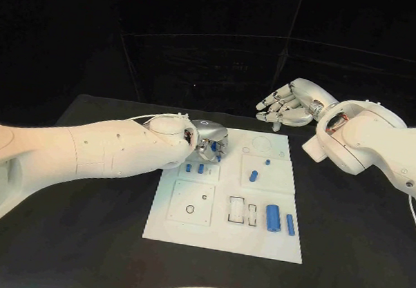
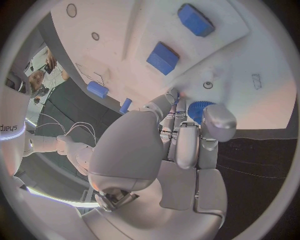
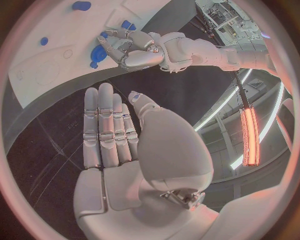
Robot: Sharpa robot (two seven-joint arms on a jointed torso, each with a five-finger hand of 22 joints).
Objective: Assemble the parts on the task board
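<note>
Task board (image 1: 224,230) unlabelled; left hand (image 1: 206,138) perhaps pinching blue part (image 2: 199,110), right hand (image 1: 291,104) fingers apart

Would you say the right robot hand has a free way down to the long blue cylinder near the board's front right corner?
Probably yes. The right robot hand hovers open past the task board's far edge, holding nothing, and the long blue cylinder lies uncovered; the left robot hand works at the far-left part.

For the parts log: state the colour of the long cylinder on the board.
Blue; the cylinder shows best in the head view.
</note>
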